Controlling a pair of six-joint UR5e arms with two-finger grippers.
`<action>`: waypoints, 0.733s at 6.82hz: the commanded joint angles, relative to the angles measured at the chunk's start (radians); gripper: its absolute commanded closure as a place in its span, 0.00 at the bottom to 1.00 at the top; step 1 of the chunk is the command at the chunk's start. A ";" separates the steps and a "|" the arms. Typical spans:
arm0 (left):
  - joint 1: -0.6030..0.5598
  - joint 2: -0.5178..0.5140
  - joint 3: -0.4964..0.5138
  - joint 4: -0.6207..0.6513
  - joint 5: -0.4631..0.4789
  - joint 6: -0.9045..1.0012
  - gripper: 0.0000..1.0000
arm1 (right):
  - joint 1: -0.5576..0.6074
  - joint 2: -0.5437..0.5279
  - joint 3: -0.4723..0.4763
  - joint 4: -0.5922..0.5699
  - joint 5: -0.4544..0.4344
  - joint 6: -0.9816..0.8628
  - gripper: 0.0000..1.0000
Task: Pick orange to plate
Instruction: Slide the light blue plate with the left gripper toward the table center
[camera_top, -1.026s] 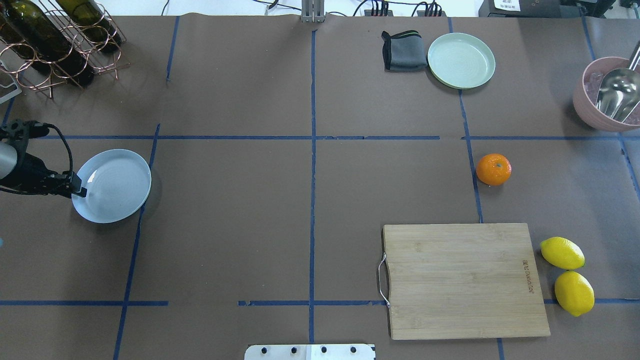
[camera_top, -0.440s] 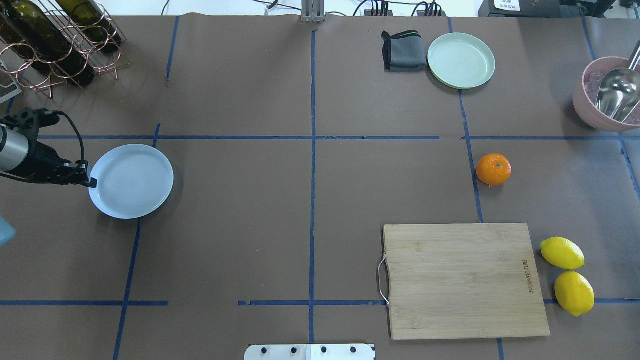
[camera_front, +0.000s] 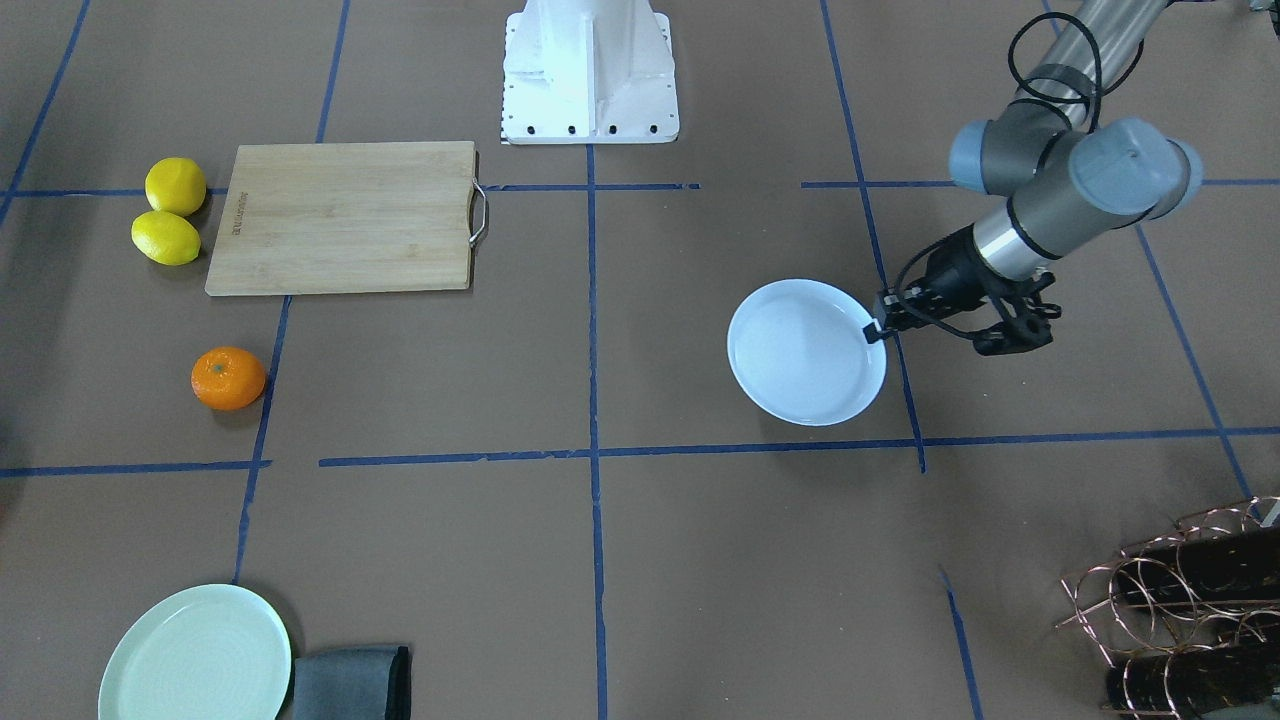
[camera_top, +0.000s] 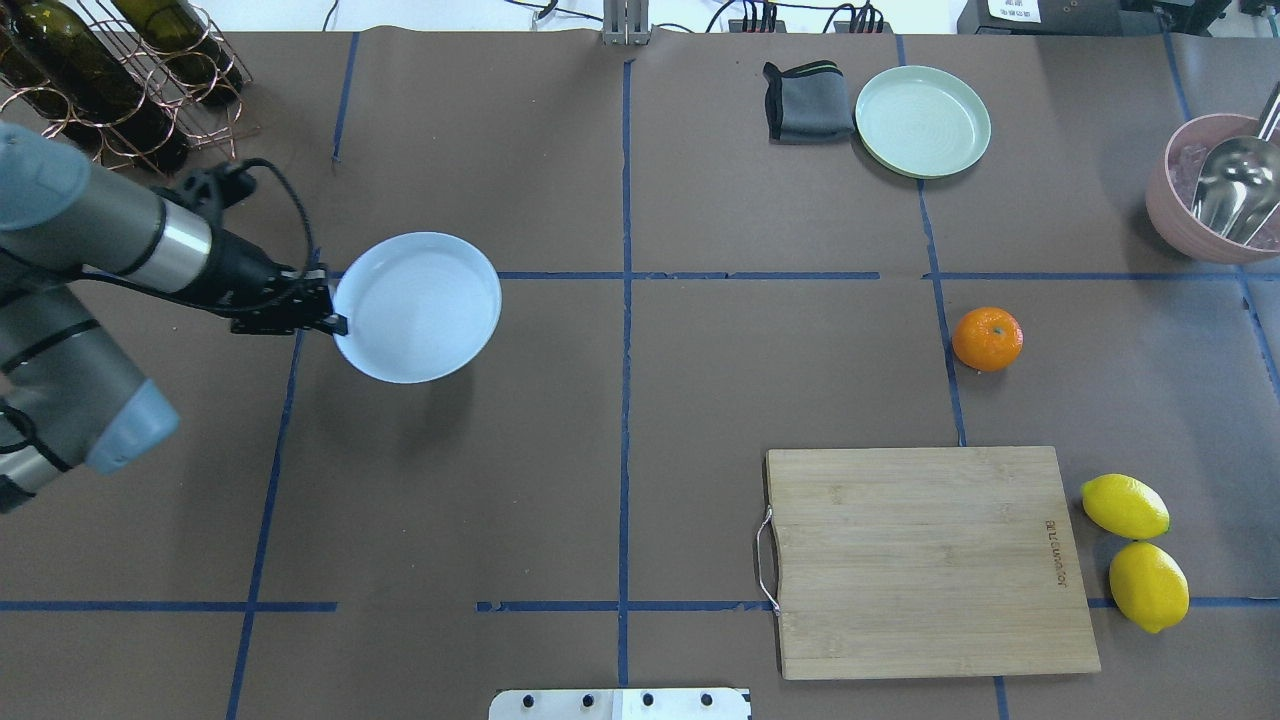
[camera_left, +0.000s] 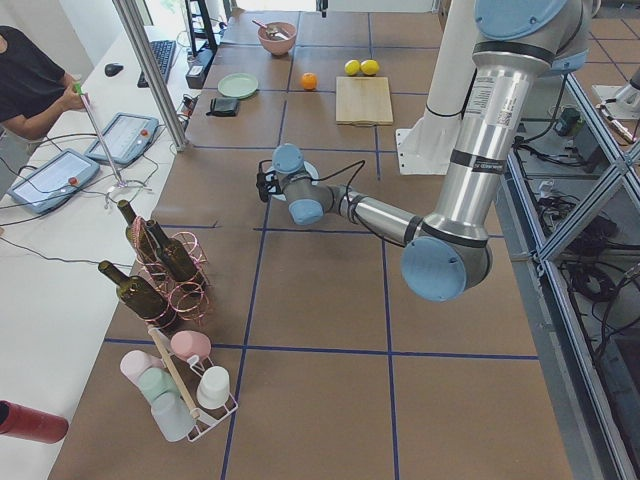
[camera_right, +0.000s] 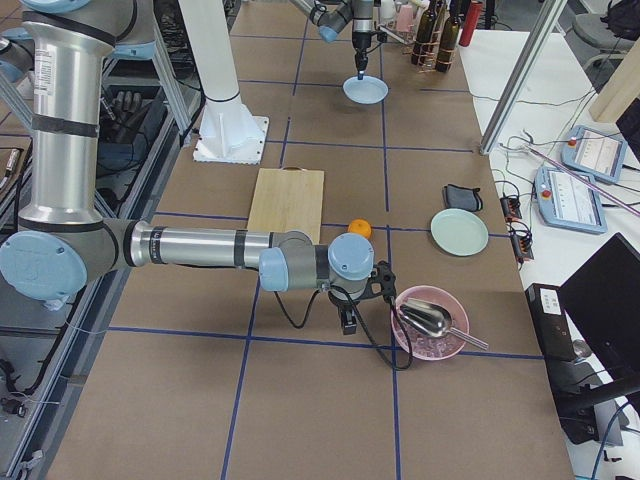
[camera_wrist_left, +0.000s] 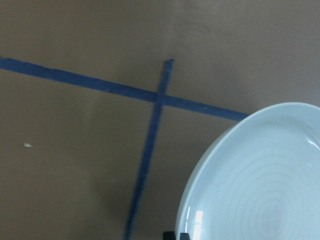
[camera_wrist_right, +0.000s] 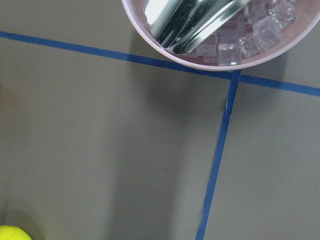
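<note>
My left gripper (camera_top: 330, 322) is shut on the near-left rim of the pale bluish-white plate (camera_top: 417, 307) and holds it above the table, left of the centre line. Its shadow lies beneath it. The front view shows the same hold, gripper (camera_front: 875, 330) on the plate (camera_front: 806, 350). The left wrist view shows the plate (camera_wrist_left: 260, 180) at lower right. The orange (camera_top: 987, 339) sits alone on the right half, beyond the cutting board, also seen as the orange (camera_front: 228, 378). My right gripper (camera_right: 348, 322) hovers near the pink bowl, shown only in the right side view; it is open.
A bamboo cutting board (camera_top: 925, 560) lies at the near right, with two lemons (camera_top: 1124, 505) beside it. At the back right are a mint-green plate (camera_top: 922, 121) and a grey cloth (camera_top: 808, 101). A pink bowl (camera_top: 1170, 210) holds a scoop and ice at the far right. The wine rack (camera_top: 110, 80) stands at the back left.
My left arm has carried the plate to the right and away from the robot, from the table's left edge toward the centre line. The orange has not moved.
</note>
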 joint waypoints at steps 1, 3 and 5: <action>0.210 -0.172 -0.007 0.120 0.198 -0.136 1.00 | -0.001 0.004 0.004 0.000 0.008 0.001 0.00; 0.311 -0.222 0.008 0.177 0.305 -0.137 1.00 | -0.001 0.007 0.013 0.001 0.017 0.009 0.00; 0.318 -0.227 0.017 0.178 0.311 -0.137 1.00 | 0.001 0.004 0.013 0.001 0.037 0.009 0.00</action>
